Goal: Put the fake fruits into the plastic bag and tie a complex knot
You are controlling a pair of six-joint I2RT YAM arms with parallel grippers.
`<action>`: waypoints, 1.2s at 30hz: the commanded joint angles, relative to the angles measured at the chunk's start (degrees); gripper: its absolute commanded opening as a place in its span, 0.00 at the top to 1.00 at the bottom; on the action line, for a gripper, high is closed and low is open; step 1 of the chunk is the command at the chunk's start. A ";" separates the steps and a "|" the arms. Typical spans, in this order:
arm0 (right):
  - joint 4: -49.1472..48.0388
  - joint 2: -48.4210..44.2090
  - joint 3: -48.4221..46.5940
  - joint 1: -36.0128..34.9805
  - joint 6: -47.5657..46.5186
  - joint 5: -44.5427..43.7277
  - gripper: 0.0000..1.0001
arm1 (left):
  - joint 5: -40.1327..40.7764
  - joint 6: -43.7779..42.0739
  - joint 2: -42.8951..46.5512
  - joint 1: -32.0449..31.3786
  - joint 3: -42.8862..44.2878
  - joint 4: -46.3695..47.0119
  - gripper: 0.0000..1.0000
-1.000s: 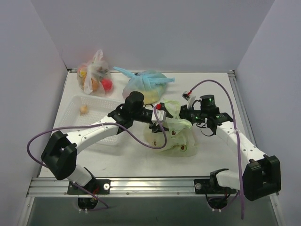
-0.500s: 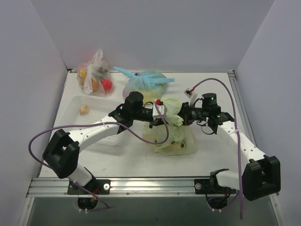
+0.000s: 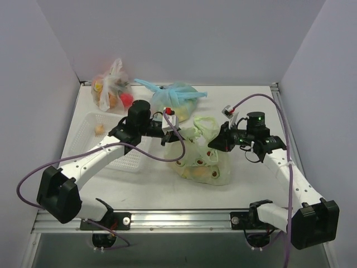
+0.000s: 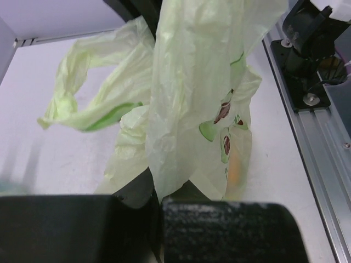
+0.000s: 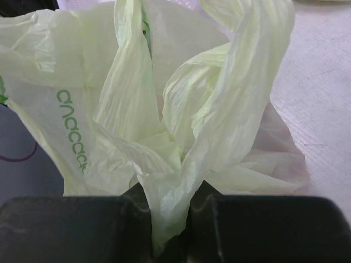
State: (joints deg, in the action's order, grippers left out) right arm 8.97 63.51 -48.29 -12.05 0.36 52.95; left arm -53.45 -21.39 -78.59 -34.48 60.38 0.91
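Note:
The pale green plastic bag (image 3: pixel 221 163) lies mid-table, stretched between both grippers. My left gripper (image 3: pixel 172 135) is shut on its left handle strip, and the film (image 4: pixel 181 109) runs down into the closed jaws (image 4: pixel 159 201). My right gripper (image 3: pixel 216 143) is shut on the right handle, whose twisted film (image 5: pixel 219 109) is pinched between the jaws (image 5: pixel 170 219). Fake fruits (image 3: pixel 196 163) show as pale yellowish lumps through the bag; one orange shape (image 4: pixel 236 170) shows in the left wrist view. A loose handle loop (image 3: pixel 206 124) stands up behind. One small orange fruit (image 3: pixel 100 129) sits in the basket.
A white basket (image 3: pixel 120 159) lies under the left arm at the left. A light blue knotted bag (image 3: pixel 175 100) and a clear bag of fruit (image 3: pixel 111 92) sit at the back. The metal rail (image 3: pixel 178 220) runs along the near edge.
My left gripper has shut on the bag's handle and pulled back to the left. The right gripper has shifted right, and the bag is now drawn out between them.

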 commanded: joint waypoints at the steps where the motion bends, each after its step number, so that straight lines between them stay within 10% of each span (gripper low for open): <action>1: 2.01 -0.14 -3.03 -2.87 -5.46 0.49 1.00 | -4.38 -1.90 -2.09 -1.99 5.88 -0.82 1.00; 5: 2.89 0.92 -4.53 -5.34 -6.95 0.14 1.00 | -5.87 -2.17 -8.66 -3.93 12.03 -5.03 1.00; 26: 4.92 -1.81 -6.55 -7.02 -10.29 3.31 0.18 | -5.88 -6.47 -14.93 -5.86 17.66 -13.47 1.00; 32: 1.84 -0.05 -7.52 -7.72 -7.57 0.75 0.20 | -4.21 -9.45 -16.07 -7.53 20.30 -17.42 0.99; 36: 1.57 0.39 -7.96 -7.63 -7.48 0.58 0.49 | -3.94 -11.39 -16.42 -7.71 20.92 -21.20 0.96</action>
State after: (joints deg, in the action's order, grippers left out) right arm 13.17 63.64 -53.71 -19.25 -7.70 53.45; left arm -56.93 -29.52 -94.80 -41.91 78.41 -16.34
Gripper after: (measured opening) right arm 0.552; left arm 0.040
